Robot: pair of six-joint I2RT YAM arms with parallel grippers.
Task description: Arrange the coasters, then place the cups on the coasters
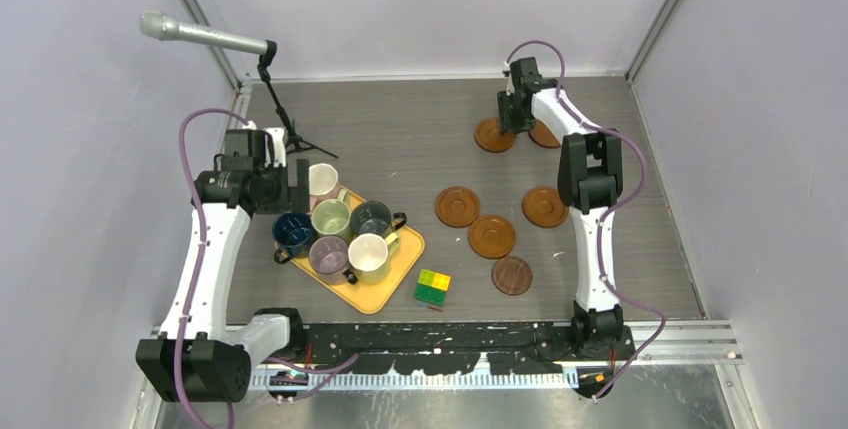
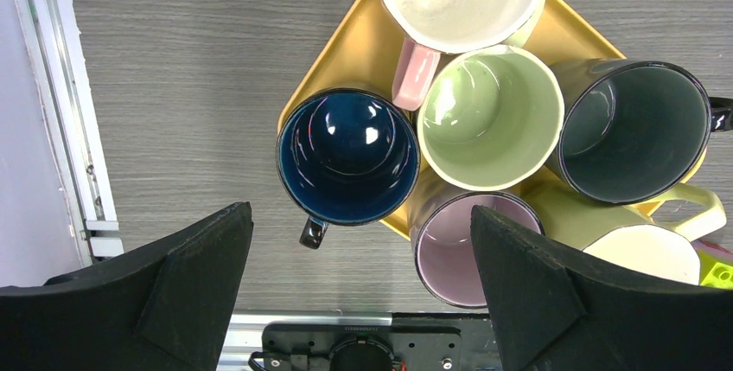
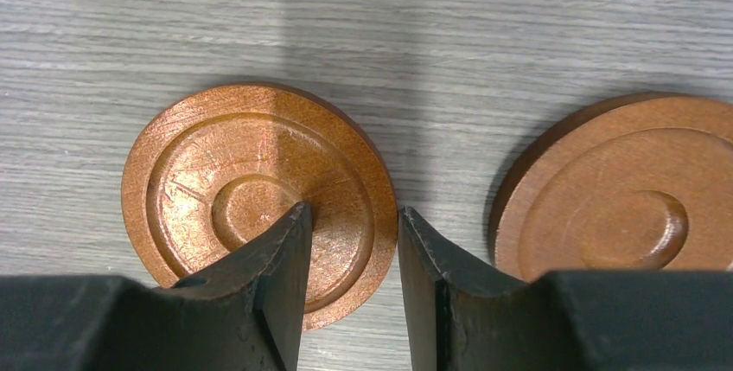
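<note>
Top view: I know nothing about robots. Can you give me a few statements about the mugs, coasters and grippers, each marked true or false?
1. No mug stands on a coaster yet. True.
2. The left gripper holds a mug. False: it hangs open above them, holding nothing.
3. The right gripper is at a far coaster. True: one finger is over it, the other beside its rim.
4. The coasters are stacked in one pile. False: six lie singly on the table.
5. The yellow-green block sits on the tray. False: it is on the table beside the tray.
</note>
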